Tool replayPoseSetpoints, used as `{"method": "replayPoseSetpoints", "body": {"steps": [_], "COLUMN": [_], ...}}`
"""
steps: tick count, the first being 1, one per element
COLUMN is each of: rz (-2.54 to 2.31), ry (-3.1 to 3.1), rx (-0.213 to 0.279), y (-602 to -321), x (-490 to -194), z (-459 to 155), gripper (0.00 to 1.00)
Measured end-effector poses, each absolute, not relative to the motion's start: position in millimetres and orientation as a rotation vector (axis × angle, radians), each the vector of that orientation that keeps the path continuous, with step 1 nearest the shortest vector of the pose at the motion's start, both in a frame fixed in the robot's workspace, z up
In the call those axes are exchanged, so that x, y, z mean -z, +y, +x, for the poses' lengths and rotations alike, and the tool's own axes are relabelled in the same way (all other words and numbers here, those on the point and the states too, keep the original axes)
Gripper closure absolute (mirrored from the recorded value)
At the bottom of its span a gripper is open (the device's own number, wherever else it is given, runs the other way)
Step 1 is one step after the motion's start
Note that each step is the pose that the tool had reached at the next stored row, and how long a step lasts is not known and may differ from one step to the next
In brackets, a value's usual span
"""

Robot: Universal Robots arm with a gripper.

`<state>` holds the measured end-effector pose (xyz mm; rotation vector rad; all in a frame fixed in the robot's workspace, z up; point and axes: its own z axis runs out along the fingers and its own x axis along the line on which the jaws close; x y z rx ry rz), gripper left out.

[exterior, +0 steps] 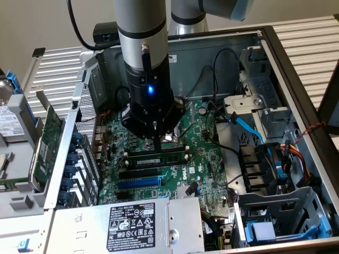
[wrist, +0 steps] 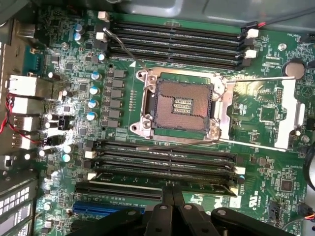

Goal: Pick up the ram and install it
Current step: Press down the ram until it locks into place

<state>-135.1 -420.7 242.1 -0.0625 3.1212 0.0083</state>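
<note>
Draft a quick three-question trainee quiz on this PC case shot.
1. True or false: the CPU socket is empty.
2. The gripper is right over: A) the ram B) the power supply C) the drive cage.
3. What colour is the light on the gripper body?

Key: 1 true. 2 A. 3 blue.
</note>
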Motion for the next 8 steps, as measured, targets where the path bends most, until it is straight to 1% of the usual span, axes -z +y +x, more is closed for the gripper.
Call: {"method": "replayPoseSetpoints", "body": {"steps": [8], "rz": [-0.003], "ry": [3.122], "rx": [-0.008], "y": [-420.7], "x": [-242.0], "z": [-135.1], "gripper": [0.89]}}
